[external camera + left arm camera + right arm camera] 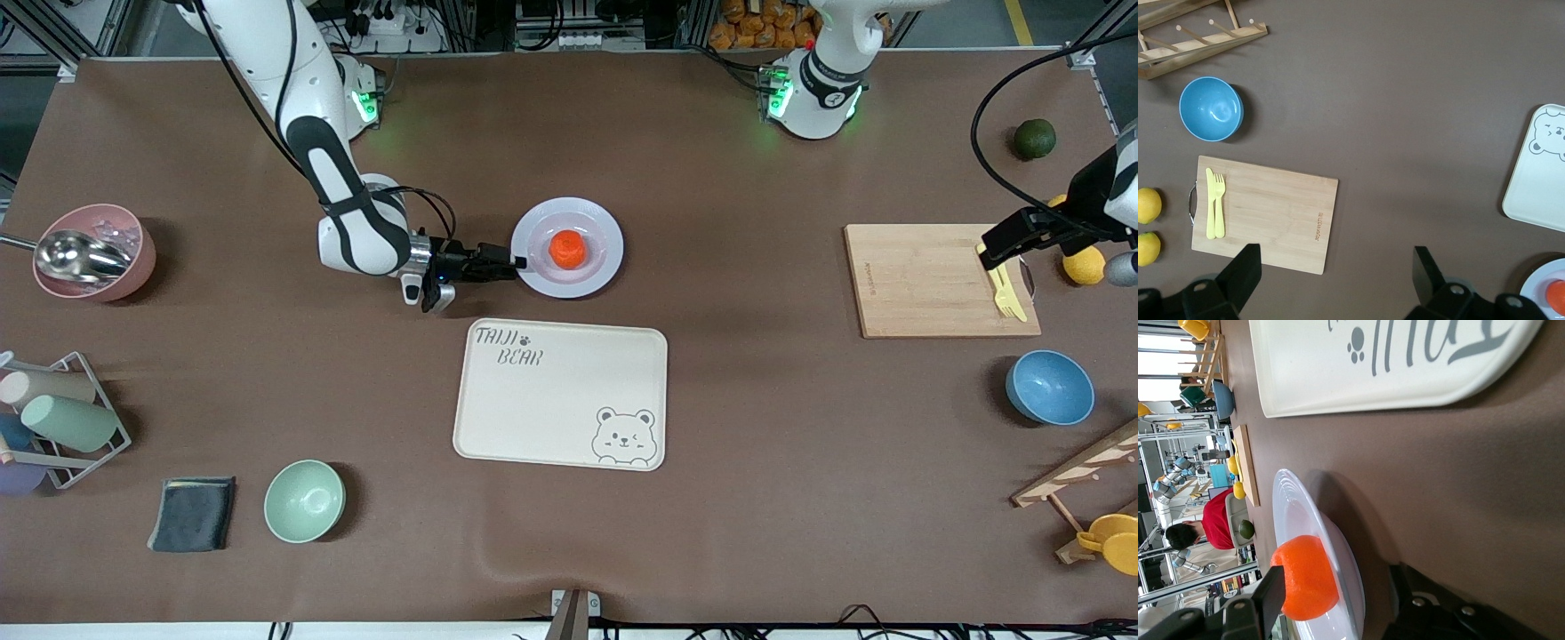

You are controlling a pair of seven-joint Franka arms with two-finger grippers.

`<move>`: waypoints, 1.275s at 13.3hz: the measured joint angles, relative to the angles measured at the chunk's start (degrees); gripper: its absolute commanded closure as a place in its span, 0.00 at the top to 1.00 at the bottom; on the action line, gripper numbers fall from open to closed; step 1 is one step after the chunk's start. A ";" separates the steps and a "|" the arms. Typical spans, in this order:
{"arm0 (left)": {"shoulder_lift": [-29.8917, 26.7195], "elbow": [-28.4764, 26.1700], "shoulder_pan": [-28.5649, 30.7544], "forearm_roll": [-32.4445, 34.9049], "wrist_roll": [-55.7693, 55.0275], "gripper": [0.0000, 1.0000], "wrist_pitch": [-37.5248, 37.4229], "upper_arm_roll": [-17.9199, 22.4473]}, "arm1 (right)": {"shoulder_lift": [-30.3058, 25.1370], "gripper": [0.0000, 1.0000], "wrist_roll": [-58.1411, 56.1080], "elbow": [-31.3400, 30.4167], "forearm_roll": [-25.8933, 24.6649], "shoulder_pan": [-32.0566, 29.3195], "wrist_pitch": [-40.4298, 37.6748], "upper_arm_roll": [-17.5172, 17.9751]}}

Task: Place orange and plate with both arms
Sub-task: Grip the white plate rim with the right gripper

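Mid-table: cream bear tray, bare. Just past it, plate carrying orange. Right gripper level with plate rim on the right arm's side, jaws straddling it, not yet clamped. Left gripper spread wide, waiting above cutting board.

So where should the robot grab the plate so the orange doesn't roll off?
Probably by its rim. The plate lies flat and shallow with a wide rim, and the orange sits in its middle, so coming in low from the side toward the right arm's end of the table suits it. The right hand is already at that edge, one finger above the rim and one below. Lifting it level should keep the orange put.
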 measured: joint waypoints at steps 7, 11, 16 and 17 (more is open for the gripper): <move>-0.44 -0.31 -4.54 -0.01 1.78 1.00 -0.09 5.59 | 0.00 0.16 -0.09 0.00 3.57 1.92 0.00 0.06; -0.68 -0.31 -4.59 -0.01 2.86 1.00 -0.16 5.99 | -0.18 0.00 -0.17 0.11 4.33 2.46 -0.73 -0.03; -0.68 -0.62 -4.59 -0.01 2.96 1.00 -0.23 6.00 | -0.45 0.00 -0.20 0.28 8.08 2.49 -0.89 0.18; -0.68 -0.68 -4.59 -0.01 2.96 1.00 -0.23 6.00 | -0.45 0.00 -0.28 0.37 10.41 2.56 -0.83 0.62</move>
